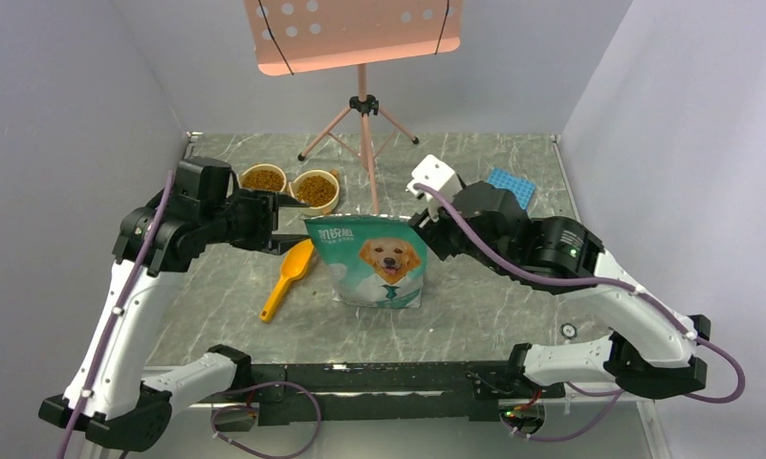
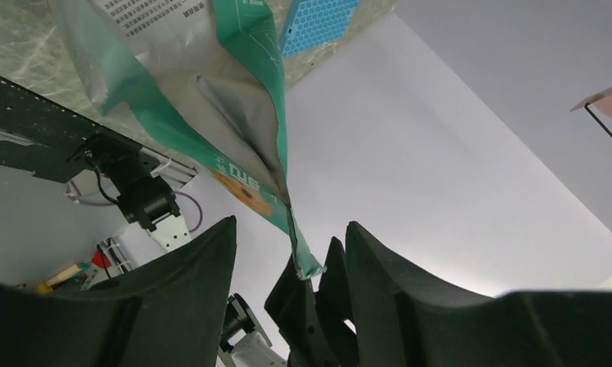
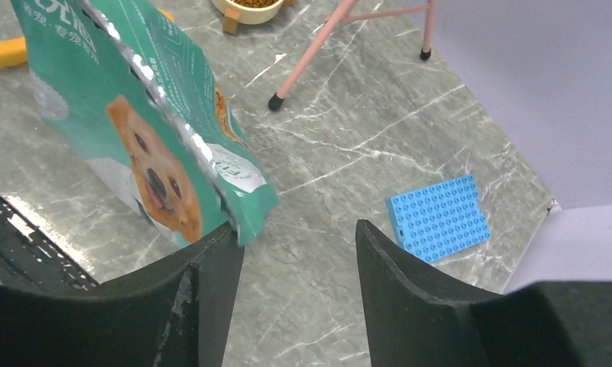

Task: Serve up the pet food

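Since kibble [image 1: 263, 179] already fills both bowls [image 1: 333, 202] at the back of the tabletop [image 1: 474, 306], we judge the serving largely done. The bag [image 1: 377, 260] stands upright mid-tabletop with its top pressed shut, and the scoop [image 1: 289, 277] lies flat just beside it. The left end effector [image 2: 291, 229] is spread, with one top corner of the bag loose between its fingers. The right end effector [image 3: 299, 228] is likewise spread, the other corner just beside one finger. In our judgement, only drawing the arms clear remains.

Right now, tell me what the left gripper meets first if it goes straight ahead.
The teal bag: its upper corner lies between the left gripper's open fingers; contact looks nearly immediate.
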You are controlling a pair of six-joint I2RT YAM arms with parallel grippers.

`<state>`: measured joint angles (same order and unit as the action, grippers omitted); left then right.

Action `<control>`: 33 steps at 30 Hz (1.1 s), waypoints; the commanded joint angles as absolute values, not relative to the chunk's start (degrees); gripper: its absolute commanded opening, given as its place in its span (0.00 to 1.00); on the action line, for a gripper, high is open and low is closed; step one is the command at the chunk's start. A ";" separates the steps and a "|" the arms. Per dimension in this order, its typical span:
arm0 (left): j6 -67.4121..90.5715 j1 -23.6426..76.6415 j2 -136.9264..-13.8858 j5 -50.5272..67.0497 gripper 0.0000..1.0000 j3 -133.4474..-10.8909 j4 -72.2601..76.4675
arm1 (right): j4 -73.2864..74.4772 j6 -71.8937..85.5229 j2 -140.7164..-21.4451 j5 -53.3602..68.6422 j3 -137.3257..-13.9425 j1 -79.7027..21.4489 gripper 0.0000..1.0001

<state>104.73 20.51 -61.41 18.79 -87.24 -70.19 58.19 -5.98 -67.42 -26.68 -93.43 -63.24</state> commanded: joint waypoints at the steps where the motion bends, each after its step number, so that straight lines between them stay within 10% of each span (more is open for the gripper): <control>1: 104.16 20.30 -60.09 16.06 0.66 -90.04 -71.38 | 61.08 -5.67 -64.84 -29.59 -98.09 -62.84 0.60; 11: 94.12 20.13 -56.18 3.54 0.88 -97.51 -67.20 | 57.42 4.54 -62.39 -48.73 -105.86 -62.84 0.99; 33: 45.94 20.09 -49.24 -24.01 0.99 -111.75 -49.32 | 71.36 22.74 -64.91 -66.43 -118.45 -62.84 1.00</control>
<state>53.45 20.32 -49.95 -19.94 -111.83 -52.34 70.94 21.63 -65.10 -66.17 -118.56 -62.92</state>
